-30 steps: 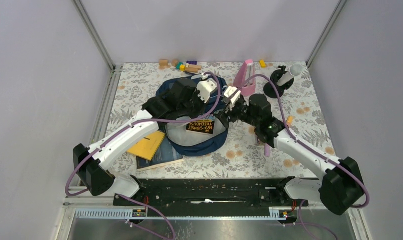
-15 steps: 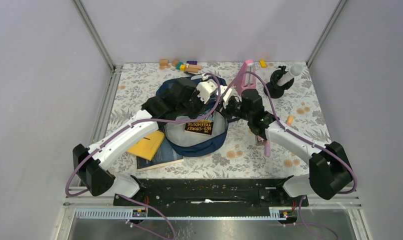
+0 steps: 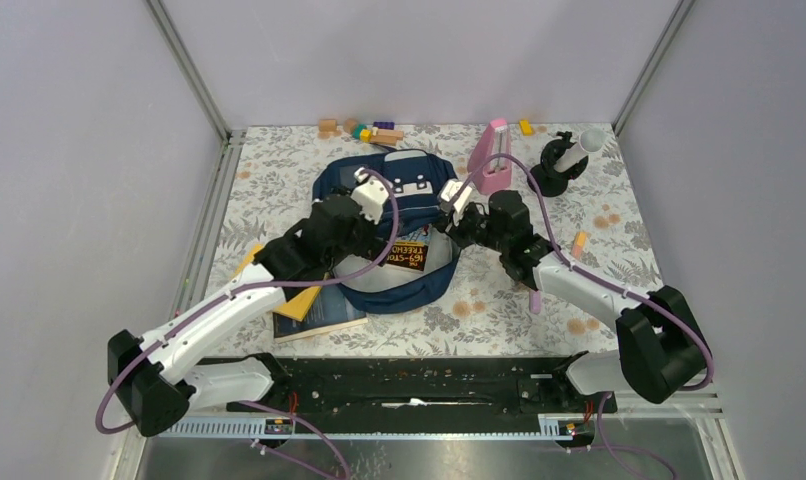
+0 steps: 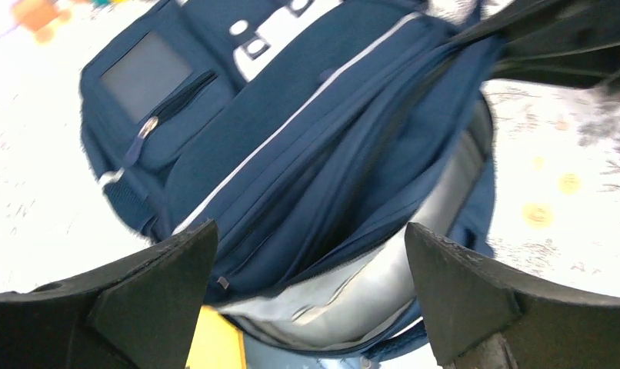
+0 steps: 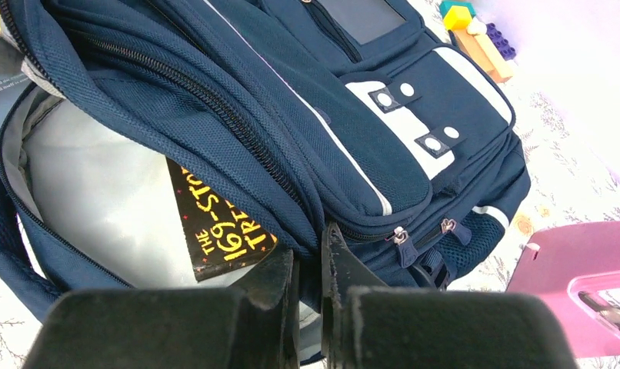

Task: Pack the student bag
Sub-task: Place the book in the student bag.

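student bag (image 3: pixel 416 180): lies flat mid-bench, main compartment unzipped toward the arm bases. Grey lining shows, and the white-patched front pocket is on the far side.
bench (image 3: pixel 279 165): floral cover.
left gripper (image 4: pixel 311 231): spread wide above the bag's left part. In my wrist view the navy flap and open mouth sit between and beyond its fingers. I cannot tell whether they touch the fabric.
right gripper (image 5: pixel 308 257): fingers pressed almost together, pinching the zippered edge of the flap on the bag's right side, near two small zip pulls.
black book (image 5: pixel 218 223): yellow lettering, inside the bag on the lining, partly under the flap, just beside the right gripper.
yellow book (image 3: pixel 297 290): on the bench just left of the bag, lying on a darker book.
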Robot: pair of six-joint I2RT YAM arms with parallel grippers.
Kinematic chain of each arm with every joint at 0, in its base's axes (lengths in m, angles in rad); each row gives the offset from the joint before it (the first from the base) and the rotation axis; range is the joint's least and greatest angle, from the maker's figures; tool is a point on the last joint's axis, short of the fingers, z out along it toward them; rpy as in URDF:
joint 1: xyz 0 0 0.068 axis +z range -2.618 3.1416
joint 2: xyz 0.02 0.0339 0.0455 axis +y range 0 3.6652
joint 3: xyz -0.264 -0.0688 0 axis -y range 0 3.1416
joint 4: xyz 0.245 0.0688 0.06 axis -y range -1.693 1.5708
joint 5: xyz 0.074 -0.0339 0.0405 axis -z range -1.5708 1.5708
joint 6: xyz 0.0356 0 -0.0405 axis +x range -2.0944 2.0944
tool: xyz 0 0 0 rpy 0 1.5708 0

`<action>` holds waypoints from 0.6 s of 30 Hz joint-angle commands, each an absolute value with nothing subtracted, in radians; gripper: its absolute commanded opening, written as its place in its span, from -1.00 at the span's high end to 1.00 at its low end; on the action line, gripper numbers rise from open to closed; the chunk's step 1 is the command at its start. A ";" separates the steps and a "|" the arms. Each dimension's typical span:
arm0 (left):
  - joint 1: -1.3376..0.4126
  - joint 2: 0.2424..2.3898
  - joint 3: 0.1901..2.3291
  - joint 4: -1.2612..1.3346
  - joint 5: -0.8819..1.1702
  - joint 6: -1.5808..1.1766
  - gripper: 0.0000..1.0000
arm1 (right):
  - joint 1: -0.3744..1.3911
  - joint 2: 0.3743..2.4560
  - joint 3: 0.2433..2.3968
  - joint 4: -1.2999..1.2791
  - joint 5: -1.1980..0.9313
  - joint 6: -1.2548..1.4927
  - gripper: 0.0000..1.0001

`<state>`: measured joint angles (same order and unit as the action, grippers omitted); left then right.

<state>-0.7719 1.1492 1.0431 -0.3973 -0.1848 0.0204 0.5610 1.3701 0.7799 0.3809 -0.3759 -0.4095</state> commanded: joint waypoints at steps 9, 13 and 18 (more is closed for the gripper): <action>-0.881 1.193 1.065 -1.057 -0.897 -0.649 -0.97 | 0.465 1.281 0.738 0.611 -0.353 -0.252 1.00; -0.910 1.228 1.047 -1.180 -0.860 -1.019 -0.97 | 0.446 1.262 0.717 0.643 -0.360 -0.228 1.00; -0.851 1.046 0.857 -0.941 -0.745 -1.180 -0.97 | 0.434 1.237 0.706 0.656 -0.375 -0.208 1.00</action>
<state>-0.9043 1.1919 0.9524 -1.0306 -0.7704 -0.9260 0.4557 1.3018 0.6998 0.5236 -0.3851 -0.2646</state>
